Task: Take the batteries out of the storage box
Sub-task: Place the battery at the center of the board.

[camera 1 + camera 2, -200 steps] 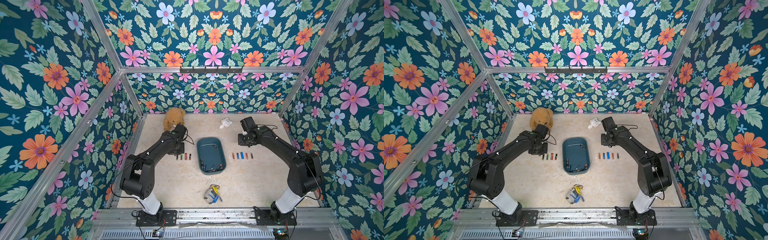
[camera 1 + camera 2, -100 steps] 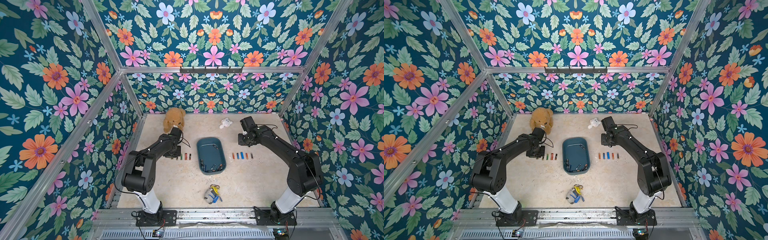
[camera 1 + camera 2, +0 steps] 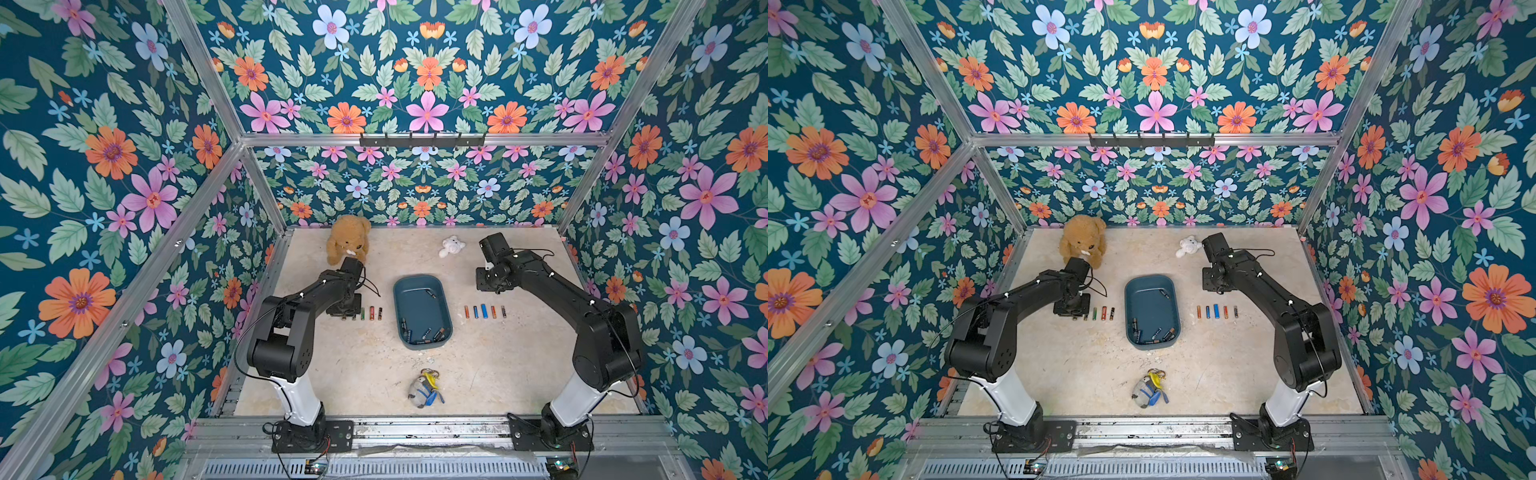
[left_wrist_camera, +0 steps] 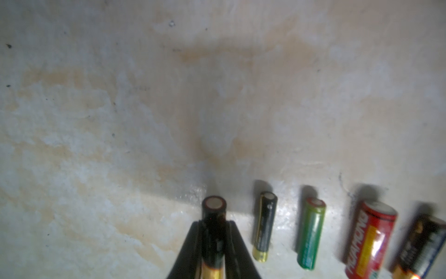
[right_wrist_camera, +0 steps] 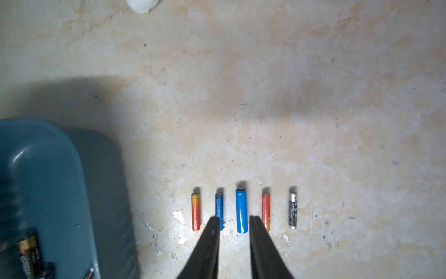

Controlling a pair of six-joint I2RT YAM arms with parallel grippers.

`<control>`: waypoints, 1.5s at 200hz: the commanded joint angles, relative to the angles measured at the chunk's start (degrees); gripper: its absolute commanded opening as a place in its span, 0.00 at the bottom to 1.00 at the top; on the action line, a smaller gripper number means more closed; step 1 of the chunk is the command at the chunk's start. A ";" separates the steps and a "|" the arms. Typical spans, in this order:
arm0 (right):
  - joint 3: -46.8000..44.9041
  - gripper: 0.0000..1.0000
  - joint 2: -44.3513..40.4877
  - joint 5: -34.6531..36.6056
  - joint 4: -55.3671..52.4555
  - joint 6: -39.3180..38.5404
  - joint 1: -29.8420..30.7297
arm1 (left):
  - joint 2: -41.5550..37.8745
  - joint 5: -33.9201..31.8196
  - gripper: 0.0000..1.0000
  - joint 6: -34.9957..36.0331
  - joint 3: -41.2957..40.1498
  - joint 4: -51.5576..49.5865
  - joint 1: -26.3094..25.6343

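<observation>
Step in hand, I judge: the L gripper [image 4: 213,225] is setting one more cell at the outer end of the L row [image 3: 371,313]. Its jaws are clamped on a black battery [image 4: 213,209], low over the table [image 3: 365,365] and just beside four laid cells; whether it touches, I cannot tell. The R gripper [image 5: 235,219] hangs above the R row [image 3: 484,311], jaws a little apart, empty. The storage box [image 3: 419,279] sits btw. both rows. Several batteries [image 3: 428,334] lie in its near end, one more nr the far end.

Next: release gently, lift straight up so the neighbours do not roll, then go to the box.

Surface: beige, stained, marble-like. Walls: floral paper, alu frame. A teddy bear [image 3: 348,241] sits at the back.
</observation>
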 commanded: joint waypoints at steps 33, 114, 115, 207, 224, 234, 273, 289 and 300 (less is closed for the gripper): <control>0.49 0.28 0.18 1.09 -1.10 0.05 0.04 | 0.79 0.45 0.21 1.19 -0.28 0.70 0.19; 0.31 0.28 0.17 1.33 -1.29 0.22 0.11 | 0.94 0.32 0.22 1.09 -1.88 2.68 0.38; 0.31 0.28 0.18 1.33 -1.29 0.22 0.11 | 0.95 0.34 0.22 1.07 -1.87 2.70 0.42; 0.31 0.28 0.04 1.50 -1.44 0.23 0.16 | 2.02 0.80 0.23 1.74 -1.52 2.54 0.59; 0.31 0.28 0.06 1.43 -1.43 0.22 0.20 | 1.93 0.68 0.24 1.64 -1.86 2.68 0.60; 0.35 0.28 0.01 1.42 -1.54 0.21 0.20 | 1.85 0.69 0.25 1.51 -1.80 2.55 0.54; 0.49 0.28 0.04 1.49 -1.56 0.27 0.20 | 1.32 1.05 0.25 1.34 -1.22 1.98 0.58; 0.44 0.28 -0.14 1.42 -1.54 0.40 0.27 | 1.07 0.95 0.26 1.48 -0.79 1.69 0.63; 0.41 0.28 0.00 1.42 -1.56 0.40 0.28 | 1.04 0.81 0.26 1.54 -0.38 1.37 0.55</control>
